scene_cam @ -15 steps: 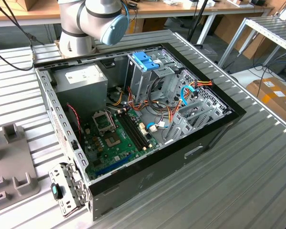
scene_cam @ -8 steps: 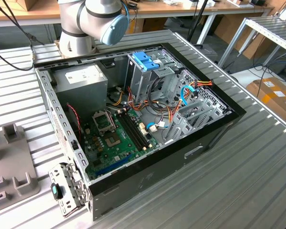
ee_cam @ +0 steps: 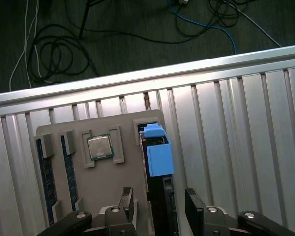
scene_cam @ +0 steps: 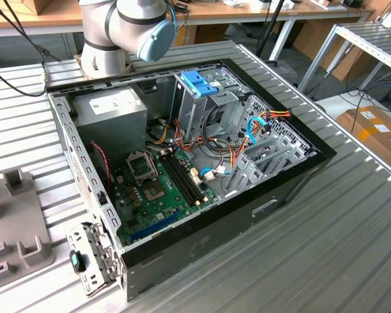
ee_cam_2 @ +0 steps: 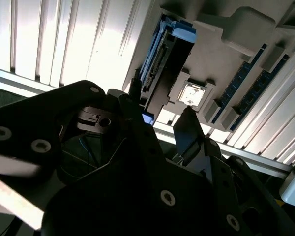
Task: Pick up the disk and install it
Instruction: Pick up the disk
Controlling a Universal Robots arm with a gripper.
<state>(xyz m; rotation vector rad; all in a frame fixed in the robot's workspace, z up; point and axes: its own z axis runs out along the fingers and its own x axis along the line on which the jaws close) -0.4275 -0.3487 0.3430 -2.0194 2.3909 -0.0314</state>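
Hovering over the disk (ee_cam: 160, 160), claw (ee_cam: 160, 206) spread.

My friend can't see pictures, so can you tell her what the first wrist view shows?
An open pincer has one finger on each side of the blue-railed disk, which stands on edge in a grey holder. The holder also carries a square chip and sits on a ribbed metal table, with cables on the floor beyond.
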